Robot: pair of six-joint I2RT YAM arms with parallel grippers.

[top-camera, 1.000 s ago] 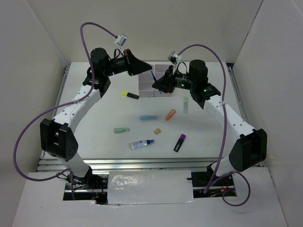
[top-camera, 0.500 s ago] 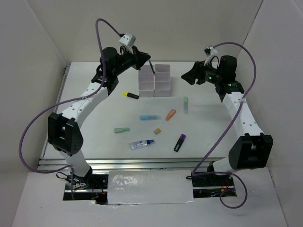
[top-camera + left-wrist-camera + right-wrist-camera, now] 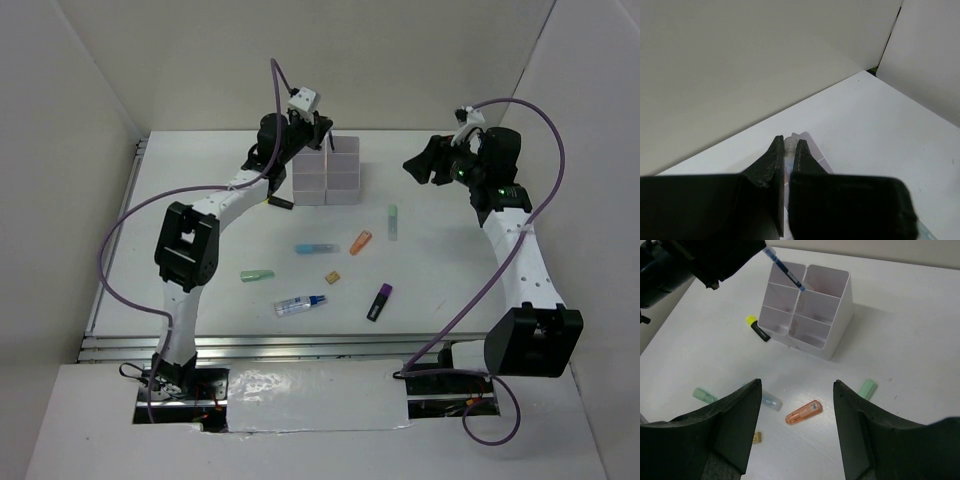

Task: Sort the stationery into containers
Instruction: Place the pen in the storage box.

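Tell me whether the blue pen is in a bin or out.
Out: the left gripper holds the pen tilted, tip over the bins, not released.

I've passed the thin dark pen (image 3: 786, 273) from my right fingers (image 3: 735, 420) to my left fingers (image 3: 771, 162), now over the bins (image 3: 841, 307); the right fingers have spread and drawn away from the bins.

Smooth white plastic bins (image 3: 840, 315) on a matt white table (image 3: 200, 230).
The orange marker (image 3: 803, 412) looks like glossy, translucent plastic; a smooth purple cable (image 3: 110, 250) loops overhead; crinkled shiny film (image 3: 315, 395) covers the near ledge.
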